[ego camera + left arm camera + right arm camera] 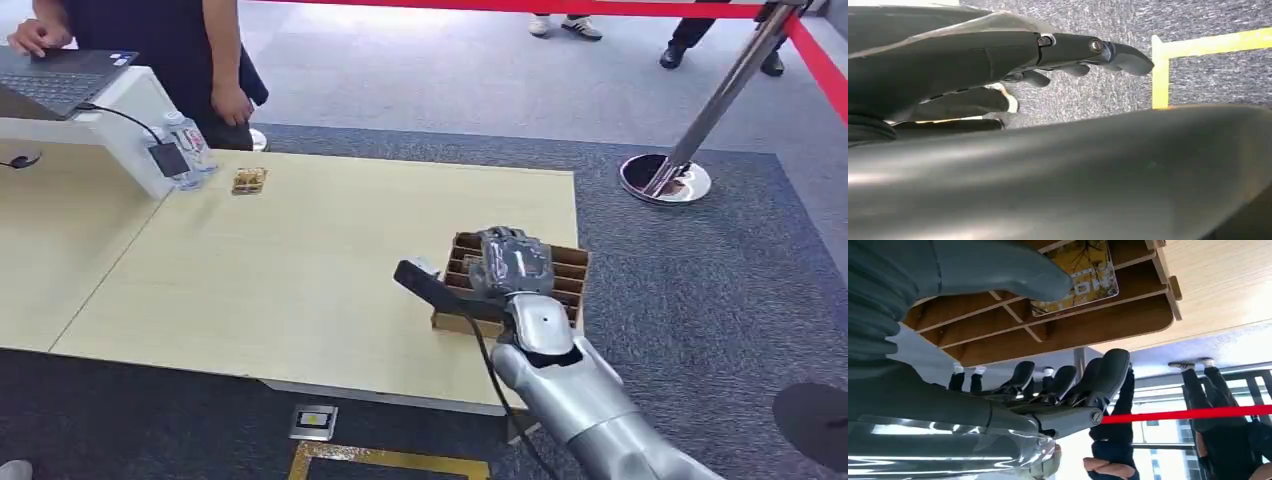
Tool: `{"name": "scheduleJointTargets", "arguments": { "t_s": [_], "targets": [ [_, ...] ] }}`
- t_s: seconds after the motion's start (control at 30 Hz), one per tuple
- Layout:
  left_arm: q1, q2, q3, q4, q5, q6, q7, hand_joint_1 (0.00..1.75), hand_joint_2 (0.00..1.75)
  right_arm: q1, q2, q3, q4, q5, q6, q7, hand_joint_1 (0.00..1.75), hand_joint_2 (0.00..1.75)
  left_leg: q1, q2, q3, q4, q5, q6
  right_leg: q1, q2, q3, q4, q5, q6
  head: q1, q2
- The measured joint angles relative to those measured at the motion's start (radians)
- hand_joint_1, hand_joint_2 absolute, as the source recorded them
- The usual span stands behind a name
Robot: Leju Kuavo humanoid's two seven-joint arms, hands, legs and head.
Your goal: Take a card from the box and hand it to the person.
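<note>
The robot's right arm (pixel 590 400) was silver and smooth, with a rounded white part at the wrist bearing a small dark dot. A black cable ran along the arm's side. The right hand (pixel 512 262) had a grey back and darker fingers (pixel 1108 375); its thumb (pixel 998 267) was thick and grey, beside a ribbed grey cover. The left hand (pixel 998 65) was dark, with a round metal screw near one fingertip.

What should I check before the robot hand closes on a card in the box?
1. Right robot hand over the box: ok.
2. Card present in a box slot: ok.
3. Thumb near the card: ok; touching it: cannot tell.
4. Fingers apart, holding nothing: ok.
5. Person at the table's far corner, not reaching out: ok.
6. Left robot hand hanging over the carpet: ok.
</note>
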Motion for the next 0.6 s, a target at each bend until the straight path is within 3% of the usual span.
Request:
{"name": "scheduleJointTargets", "arguments": {
  "t_s": [0.03, 0.37, 0.6],
  "targets": [
    [0.0, 0.0, 0.0, 0.0, 0.0, 0.0, 0.0, 0.0, 0.0, -0.001, 0.0, 0.0, 0.002, 0.0, 0.0, 0.0, 0.82, 1.75, 0.0, 0.0, 0.0, 0.0, 0.0, 0.0, 0.0, 0.0, 0.0, 0.0, 0.0, 0.0, 0.0, 0.0],
    [0.0, 0.001, 0.0, 0.0, -0.001, -0.002, 0.0, 0.0, 0.0, -0.011, 0.002, -0.001, 0.035, -0.009, 0.009, 0.002, 0.86, 1.75, 0.0, 0.0, 0.0, 0.0, 0.0, 0.0, 0.0, 0.0, 0.0, 0.0, 0.0, 0.0, 0.0, 0.0],
    [0.0, 0.001, 0.0, 0.0, -0.003, -0.005, 0.0, 0.0, 0.0, -0.012, 0.002, -0.002, 0.057, -0.01, 0.007, 0.005, 0.75, 1.75, 0.0, 0.0, 0.0, 0.0, 0.0, 0.0, 0.0, 0.0, 0.0, 0.0, 0.0, 0.0, 0.0, 0.0]
  ]
}}
